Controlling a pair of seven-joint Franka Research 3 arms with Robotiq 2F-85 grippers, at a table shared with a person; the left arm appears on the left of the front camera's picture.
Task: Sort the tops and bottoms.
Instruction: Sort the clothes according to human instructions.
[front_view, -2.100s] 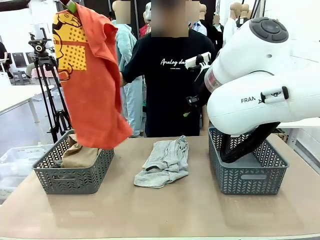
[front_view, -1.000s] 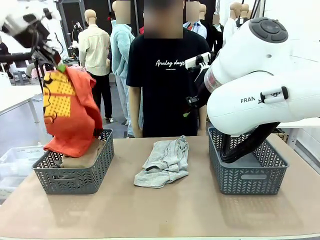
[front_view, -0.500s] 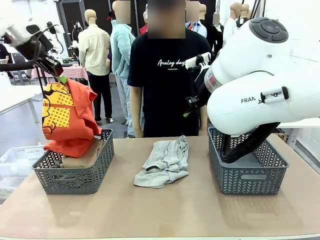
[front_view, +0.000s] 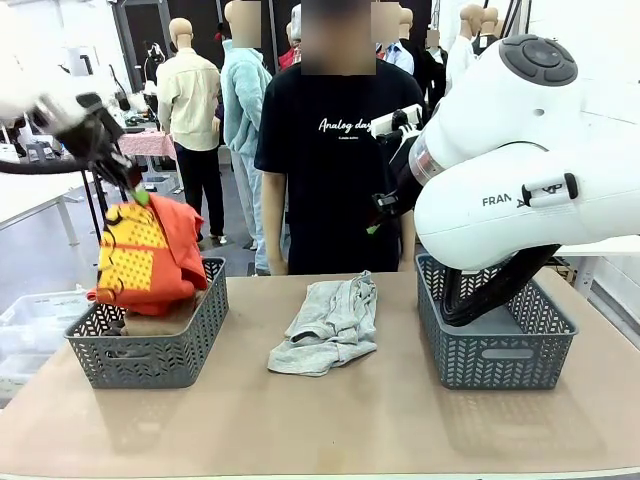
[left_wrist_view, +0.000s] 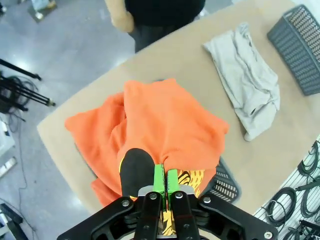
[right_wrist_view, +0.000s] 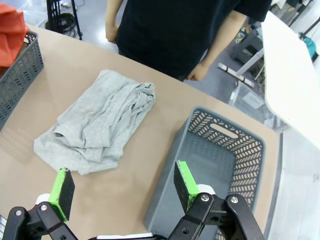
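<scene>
The left gripper (left_wrist_view: 165, 177) pinches an orange garment (left_wrist_view: 165, 125), its pads pressed together on the cloth. The garment sags onto a tan garment (front_view: 165, 322) in the left basket (front_view: 150, 365). A light grey garment (front_view: 330, 325) lies crumpled mid-table. The right gripper (right_wrist_view: 122, 170) hangs spread wide above the table, beside the right basket (right_wrist_view: 240, 145).

Orange-red garment (front_view: 172, 252): soft cloth; left basket (front_view: 150, 360): matt plastic.
</scene>
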